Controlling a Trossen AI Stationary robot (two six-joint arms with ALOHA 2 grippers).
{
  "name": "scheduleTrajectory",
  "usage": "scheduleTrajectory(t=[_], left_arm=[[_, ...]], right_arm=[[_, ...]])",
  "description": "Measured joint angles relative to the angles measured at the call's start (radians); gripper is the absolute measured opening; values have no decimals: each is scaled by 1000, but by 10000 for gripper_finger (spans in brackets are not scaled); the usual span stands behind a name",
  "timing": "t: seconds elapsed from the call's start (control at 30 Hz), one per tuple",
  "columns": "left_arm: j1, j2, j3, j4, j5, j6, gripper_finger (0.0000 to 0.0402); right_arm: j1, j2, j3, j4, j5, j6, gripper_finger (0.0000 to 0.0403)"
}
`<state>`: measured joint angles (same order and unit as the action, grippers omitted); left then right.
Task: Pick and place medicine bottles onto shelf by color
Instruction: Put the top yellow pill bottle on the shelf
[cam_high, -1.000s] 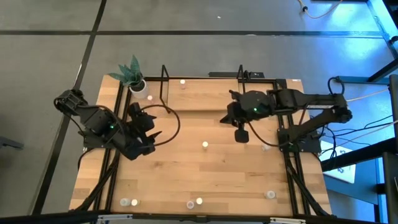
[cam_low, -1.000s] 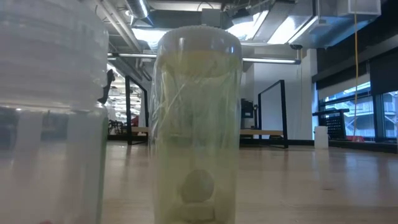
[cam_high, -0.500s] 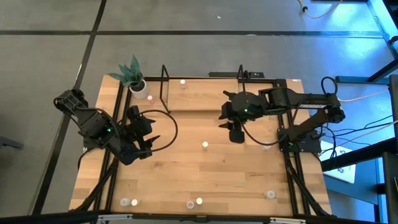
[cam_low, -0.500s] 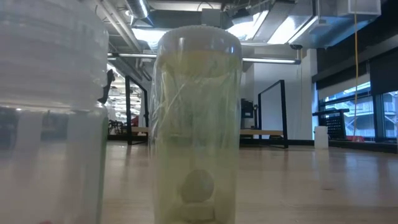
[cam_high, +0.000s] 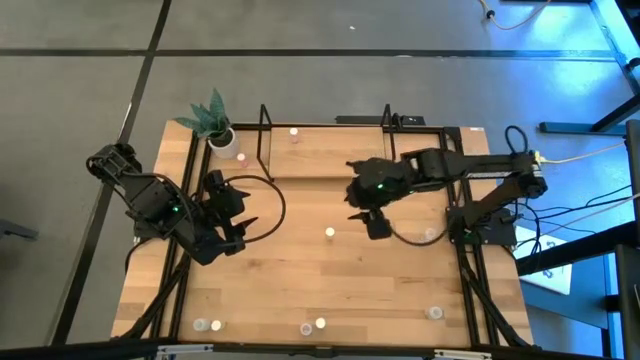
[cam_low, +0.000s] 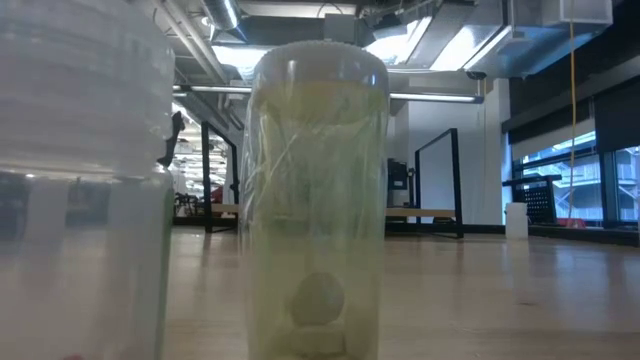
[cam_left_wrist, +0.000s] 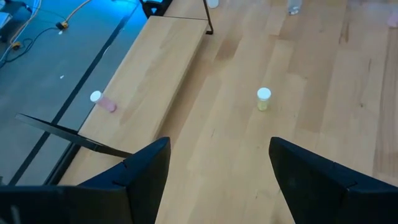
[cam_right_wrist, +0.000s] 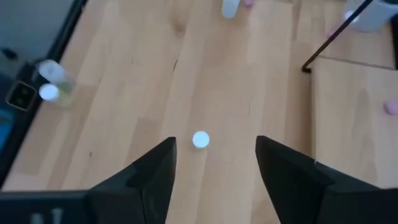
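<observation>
A white-capped medicine bottle (cam_high: 329, 232) stands on its base in the middle of the table. My right gripper (cam_high: 375, 226) hovers open just to its right; in the right wrist view the bottle (cam_right_wrist: 200, 140) shows ahead, between the spread fingers (cam_right_wrist: 214, 148) and untouched. My left gripper (cam_high: 243, 222) waits open at the table's left, facing the same bottle (cam_left_wrist: 263, 98). The shelf (cam_high: 320, 160) sits at the far edge and carries one upright bottle (cam_high: 293, 131). The bottle (cam_left_wrist: 103, 102) on the shelf board is pink.
Several bottles stand along the near edge (cam_high: 210, 325) (cam_high: 313, 326) (cam_high: 433, 313); two of them (cam_low: 315, 200) (cam_low: 80, 180) fill the low view. Another bottle (cam_high: 428, 237) stands right of my right gripper. A potted plant (cam_high: 215, 125) stands at the far left corner by the shelf's black posts (cam_high: 263, 130).
My right gripper has moved toward the table's left edge and a little nearer, sinking toward the middle bottle, and its fingers have spread open. The bottles have kept their places.
</observation>
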<state>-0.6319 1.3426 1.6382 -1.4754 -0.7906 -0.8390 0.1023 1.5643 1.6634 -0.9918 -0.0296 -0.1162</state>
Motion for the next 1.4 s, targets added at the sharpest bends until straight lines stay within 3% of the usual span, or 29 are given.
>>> scheduleTrajectory(t=[0.57, 0.8, 1.23, 1.4], left_arm=[[0, 0, 0, 0, 0, 2, 267], [0, 0, 0, 1, -1, 3, 267], [0, 0, 0, 2, -1, 3, 267], [0, 0, 0, 3, 0, 2, 267]], right_arm=[[0, 219, -1, 7, -2, -99, 211], [0, 283, -1, 13, -86, -101, 211], [0, 318, -1, 15, -72, -43, 211], [0, 318, -1, 15, -70, -44, 231]])
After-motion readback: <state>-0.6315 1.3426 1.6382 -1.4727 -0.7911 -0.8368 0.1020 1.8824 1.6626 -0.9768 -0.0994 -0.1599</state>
